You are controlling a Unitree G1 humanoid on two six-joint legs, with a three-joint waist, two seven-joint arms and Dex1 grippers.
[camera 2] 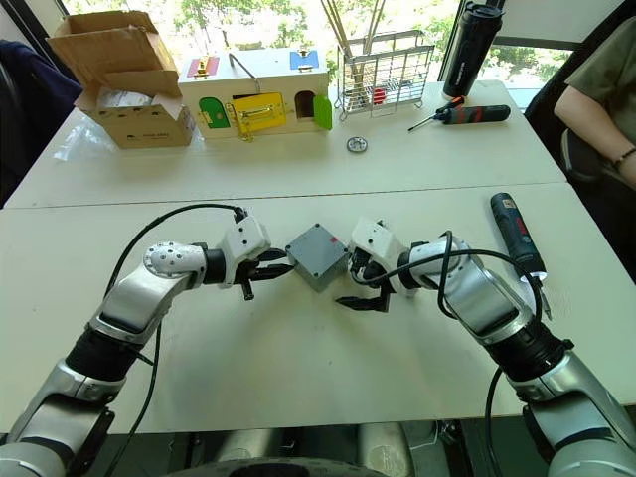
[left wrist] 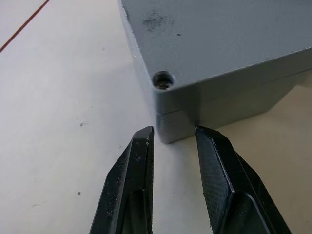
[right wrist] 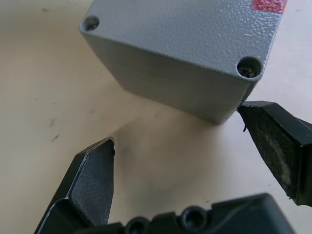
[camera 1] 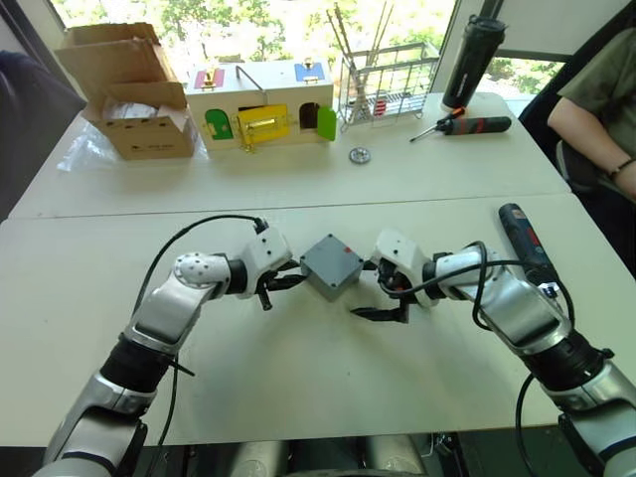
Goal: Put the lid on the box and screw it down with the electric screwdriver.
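Both arms reach inward over the white table [camera 1: 298, 397], elbows out. The left gripper [camera 1: 281, 285] points right at the small grey plastic box [camera 1: 331, 265], its black ridged fingers [left wrist: 131, 185] a little apart and empty, tips just beside a box corner. The flat grey lid [right wrist: 195, 29] with corner holes sits on the box. The right gripper [camera 1: 390, 298] stands wide open, one fingertip [right wrist: 273, 136] touching a corner. The long dark blue electric screwdriver [camera 1: 527, 243] lies far right.

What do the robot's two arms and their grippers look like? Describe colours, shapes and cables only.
Both arms are silver-grey metal with black joint bands and rounded white wrist housings. A black cable loops outside each arm to its wrist. The left gripper and right gripper each have two black, tapered, wedge-shaped fingers with finely textured inner pads.
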